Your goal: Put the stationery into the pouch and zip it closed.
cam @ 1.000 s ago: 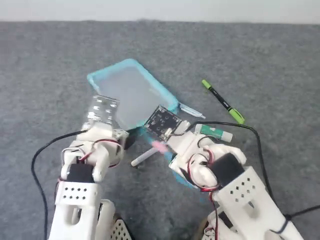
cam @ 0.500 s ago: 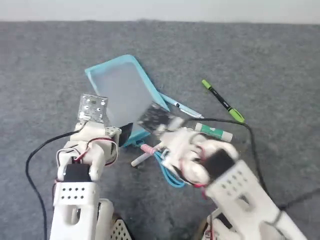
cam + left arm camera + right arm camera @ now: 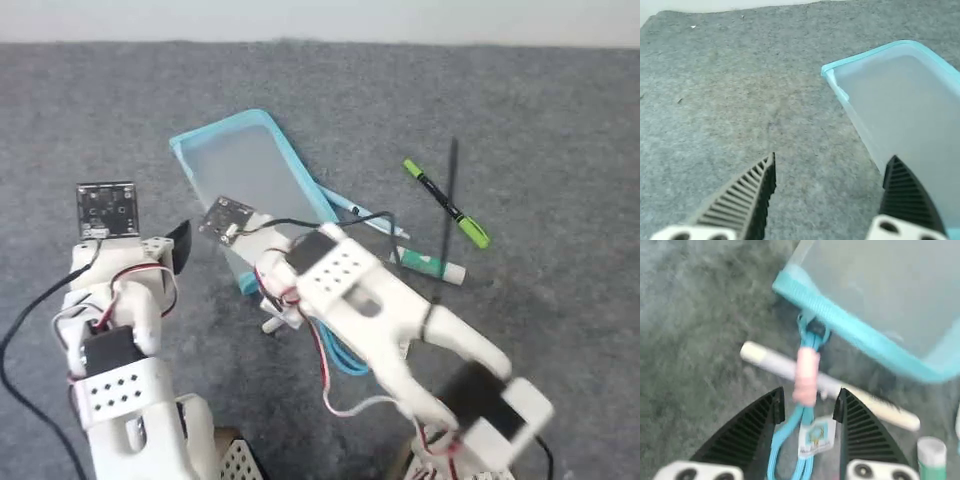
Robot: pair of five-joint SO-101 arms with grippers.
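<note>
Pouch (image 3: 255, 175): flat on grey felt (image 3: 560, 120), white pen (image 3: 765, 357) just outside it.
Left pincer (image 3: 832, 161): wide open, empty, beside the pouch's corner.
Right pincer (image 3: 809, 396): half open astride the pink pull (image 3: 806, 372), gripping nothing.
Pink pull: close squarely on it, clear of the pen.

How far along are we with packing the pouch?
Nothing looks done: the pouch lies on the mat with no stationery showing through it. The green pen, the green-and-white marker and the white pen all lie outside. In hand: the right gripper hangs open around the pink tab at the pouch's corner; the left gripper is open, empty. Left: load every item, then zip.
</note>
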